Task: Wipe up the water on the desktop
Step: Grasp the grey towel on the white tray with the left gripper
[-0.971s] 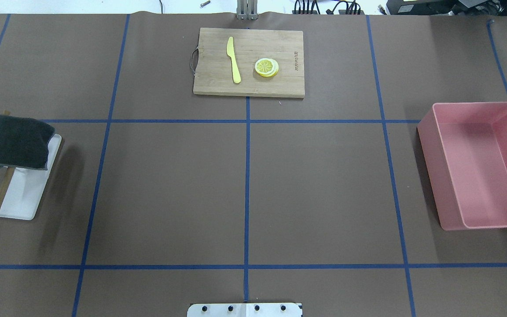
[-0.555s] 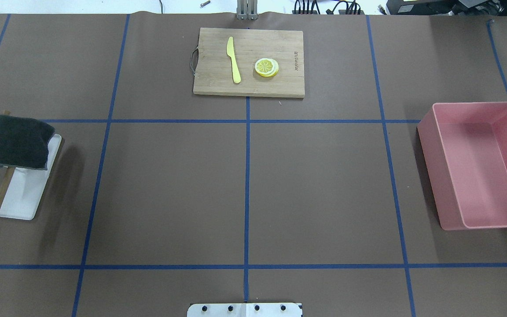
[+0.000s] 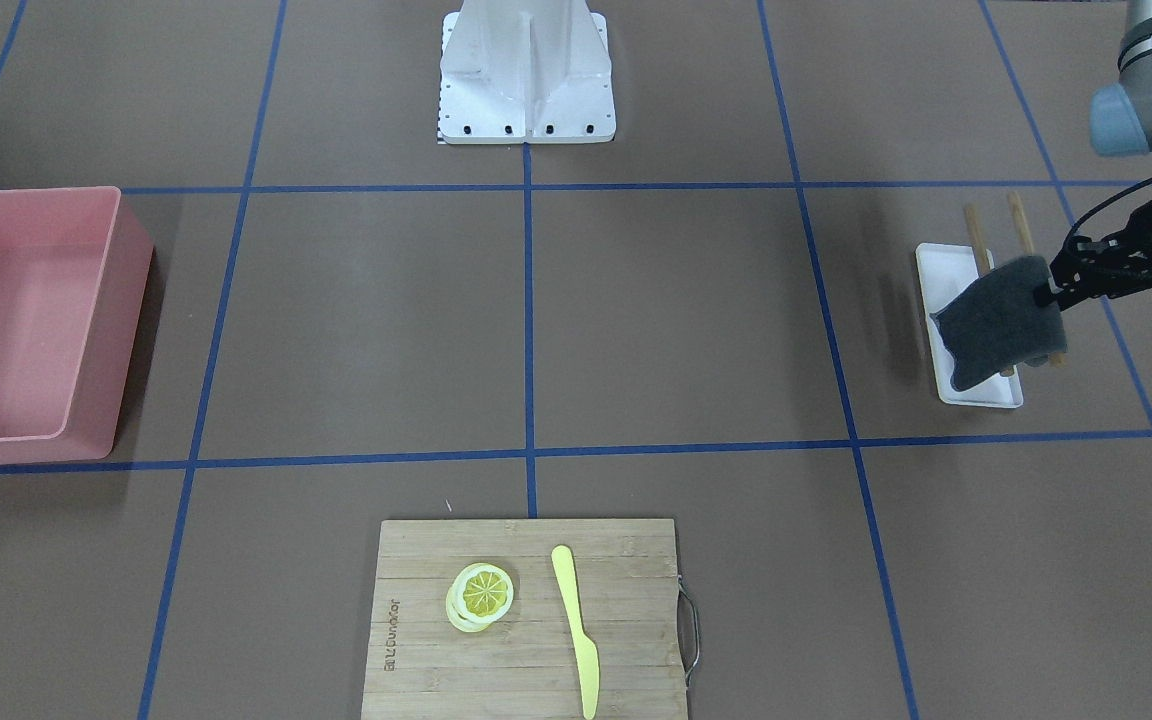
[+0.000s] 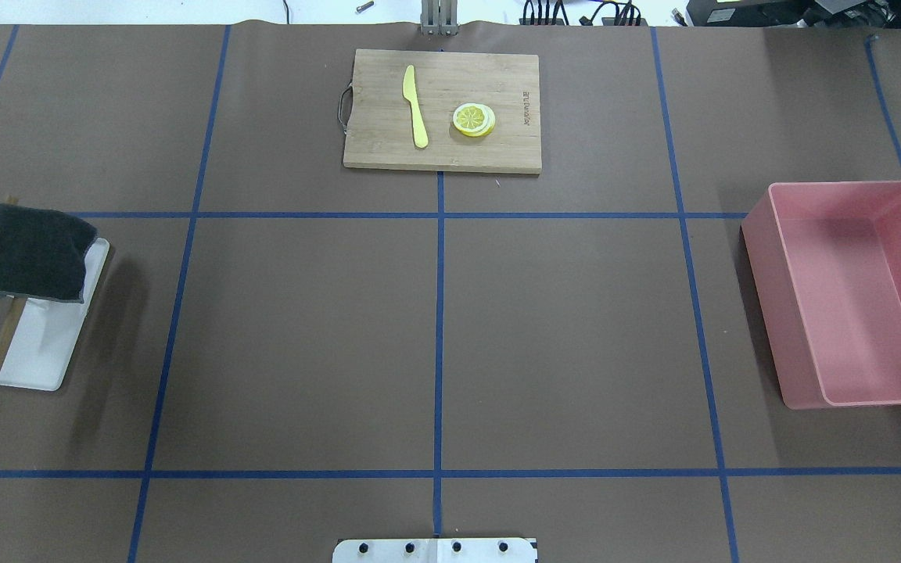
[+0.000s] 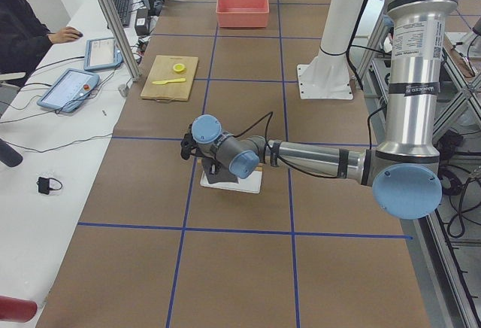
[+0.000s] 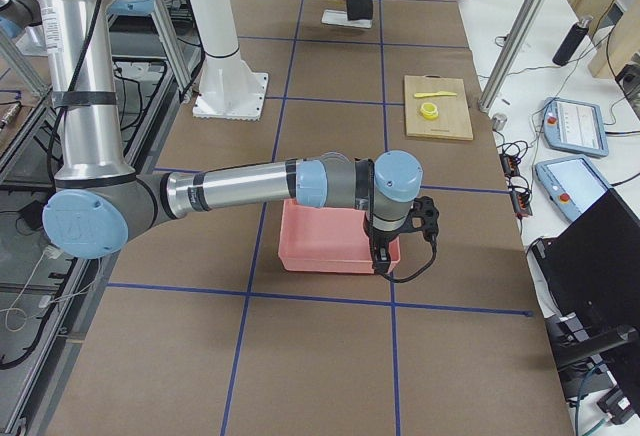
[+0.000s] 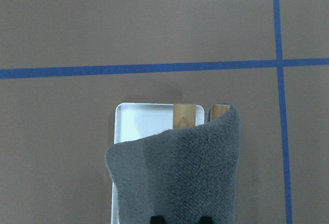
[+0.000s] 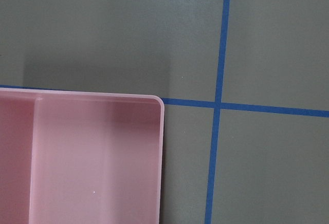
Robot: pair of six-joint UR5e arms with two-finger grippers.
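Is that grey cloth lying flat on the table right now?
No, the left gripper is closing on one edge of the grey cloth, which hangs over two sticks above the white tray.

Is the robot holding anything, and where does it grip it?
Not yet; the left gripper is closing on one edge of the grey cloth. The right gripper is open and holds nothing.

Seen from behind my two arms: on the desktop (image 4: pixel 302 328), the cutting board (image 4: pixel 441 109) lies far centre, knife (image 4: pixel 416 105) left of the lemon slices (image 4: pixel 473 120). The bin (image 4: pixel 767 313) sits right. At left, the tray (image 4: pixel 36 352) has two sticks (image 4: pixel 1 348) along its left edge, and the cloth (image 4: pixel 28 254) my left gripper (image 3: pixel 1044 293) is closing on is above its far end.
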